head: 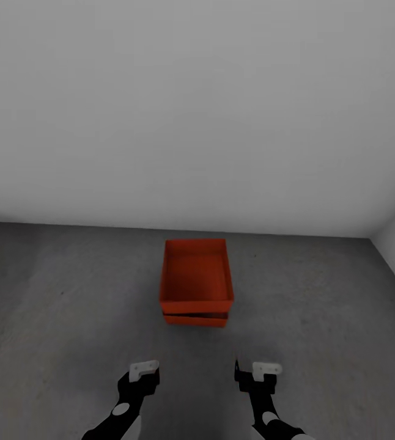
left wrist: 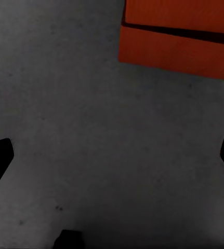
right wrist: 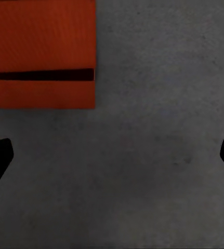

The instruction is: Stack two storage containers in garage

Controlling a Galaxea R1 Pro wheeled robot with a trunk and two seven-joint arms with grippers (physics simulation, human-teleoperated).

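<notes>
Two orange-red containers are seen stacked on the grey floor (head: 69, 318) near the pale wall (head: 197, 110): the open top box (head: 196, 274) sits slightly skewed on the lower box (head: 194, 320). Their long axis runs toward the wall. Both the left gripper (head: 143, 374) and right gripper (head: 255, 374) are spread wide, empty, just short of the stack.

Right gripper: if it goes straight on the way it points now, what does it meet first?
Most likely the bare concrete floor. The right gripper looks down at it, and the stacked containers lie off to one side of that line.
</notes>
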